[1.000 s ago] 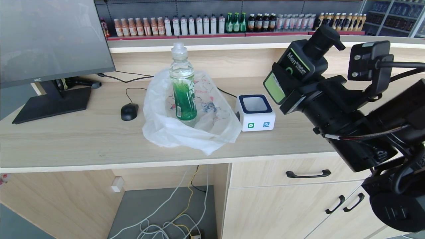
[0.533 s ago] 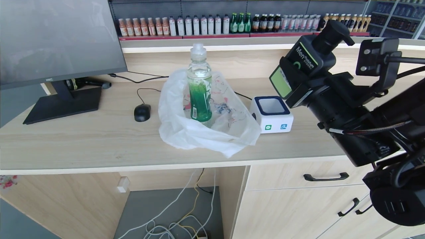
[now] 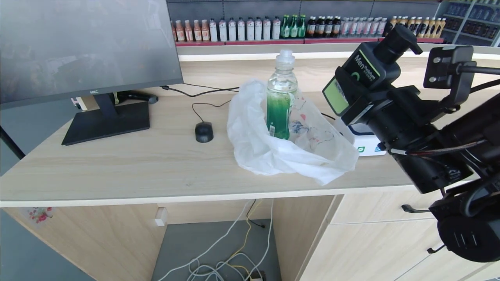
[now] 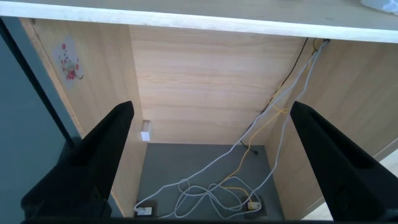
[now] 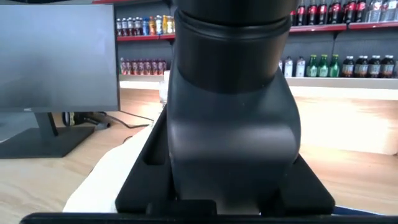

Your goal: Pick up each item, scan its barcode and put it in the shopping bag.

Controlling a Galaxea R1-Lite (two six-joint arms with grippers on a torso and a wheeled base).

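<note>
My right gripper [image 3: 365, 99] is shut on a black pump bottle [image 3: 361, 72] with a green label, held tilted above the counter's right side. The same pump bottle [image 5: 230, 112] looms close in the right wrist view. Just below and behind it sits the white scanner box [image 3: 365, 143], partly hidden by the arm. Left of that, a white plastic shopping bag [image 3: 269, 152] lies open on the counter with a green drink bottle [image 3: 279, 105] standing upright in it. My left gripper [image 4: 208, 155] hangs open below the counter's edge, with nothing between its fingers.
A monitor [image 3: 78, 47] on a black stand and a black mouse [image 3: 204, 131] occupy the counter's left half. Cables [image 3: 234, 249] trail on the floor under the counter [image 3: 117, 164]. Drawers with a black handle [image 3: 414, 208] sit lower right. Drink shelves [image 3: 297, 27] line the back wall.
The whole picture has shifted to the right, so the camera has moved. The held pump bottle, earlier to the right of the scanner box, now stands over it.
</note>
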